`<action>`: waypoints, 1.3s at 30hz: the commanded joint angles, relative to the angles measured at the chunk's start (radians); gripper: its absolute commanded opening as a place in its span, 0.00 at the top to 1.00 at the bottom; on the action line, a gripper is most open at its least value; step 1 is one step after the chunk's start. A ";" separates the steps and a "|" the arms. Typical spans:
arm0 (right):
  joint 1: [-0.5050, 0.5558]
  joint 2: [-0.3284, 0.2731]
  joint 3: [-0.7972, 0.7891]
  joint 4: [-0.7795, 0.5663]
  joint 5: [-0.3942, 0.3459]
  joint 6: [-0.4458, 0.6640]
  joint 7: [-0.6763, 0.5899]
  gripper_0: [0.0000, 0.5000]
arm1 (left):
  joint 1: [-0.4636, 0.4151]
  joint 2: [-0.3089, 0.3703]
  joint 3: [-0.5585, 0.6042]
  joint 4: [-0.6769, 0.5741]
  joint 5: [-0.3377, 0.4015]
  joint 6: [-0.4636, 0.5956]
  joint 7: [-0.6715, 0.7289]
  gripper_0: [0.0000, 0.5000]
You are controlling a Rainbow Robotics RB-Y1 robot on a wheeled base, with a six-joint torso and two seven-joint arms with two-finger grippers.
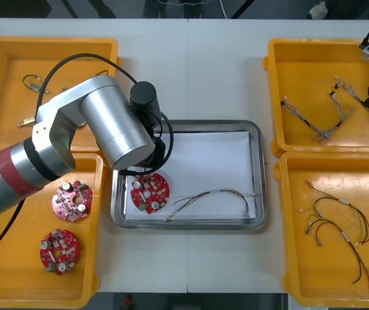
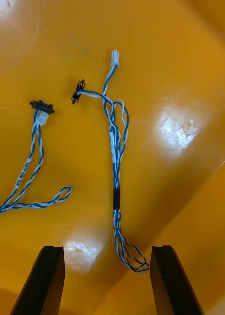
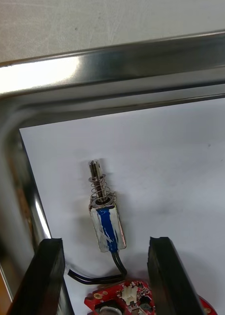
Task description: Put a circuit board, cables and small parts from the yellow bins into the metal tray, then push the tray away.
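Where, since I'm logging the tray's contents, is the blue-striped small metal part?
In the left wrist view the small metal part lies in the tray near a left-hand corner, between the open fingers of the left gripper, beyond the circuit board.

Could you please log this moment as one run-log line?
left hand open above small metal part in metal tray | circuit board, thin cable in tray | right hand open above blue-and-white cable in yellow bin

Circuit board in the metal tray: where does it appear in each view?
Front view: circuit board in the metal tray's near-left corner.
Left wrist view: the board between the left gripper's open fingers.
Right wrist view: faces a yellow bin's cables instead.
Shared landmark: the tray's shiny rim.
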 commanded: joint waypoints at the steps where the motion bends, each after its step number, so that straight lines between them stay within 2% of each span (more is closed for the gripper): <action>1: -0.048 0.020 0.008 0.045 -0.011 -0.059 0.050 0.00 | -0.042 -0.019 -0.010 -0.005 -0.010 -0.015 0.074 0.00; 7: -0.048 0.039 0.008 0.120 -0.020 -0.137 0.067 0.00 | -0.042 -0.019 0.016 -0.027 -0.007 -0.006 0.096 0.00; 12: -0.047 0.053 0.008 0.156 -0.027 -0.190 0.080 0.00 | -0.043 -0.019 0.072 -0.085 0.004 0.061 0.128 0.00; 18: -0.032 0.056 0.011 0.156 -0.023 -0.211 0.085 0.00 | -0.068 -0.002 0.162 -0.154 0.077 0.173 0.119 0.00; 22: -0.016 0.057 0.013 0.156 -0.025 -0.232 0.088 0.00 | -0.085 0.024 0.202 -0.175 0.119 0.202 0.100 0.00; 24: -0.007 0.057 0.013 0.156 -0.025 -0.249 0.090 0.00 | -0.100 0.053 0.245 -0.175 0.169 0.238 0.040 0.00; 29: 0.001 0.057 0.013 0.156 -0.027 -0.254 0.090 0.00 | -0.102 0.102 0.335 -0.169 0.237 0.271 -0.073 0.00; 34: 0.018 0.057 0.013 0.156 -0.034 -0.268 0.085 0.00 | -0.102 0.157 0.397 -0.134 0.297 0.276 -0.184 0.00; 39: 0.041 0.057 0.013 0.156 -0.040 -0.269 0.077 0.00 | -0.102 0.234 0.454 -0.068 0.361 0.271 -0.360 0.00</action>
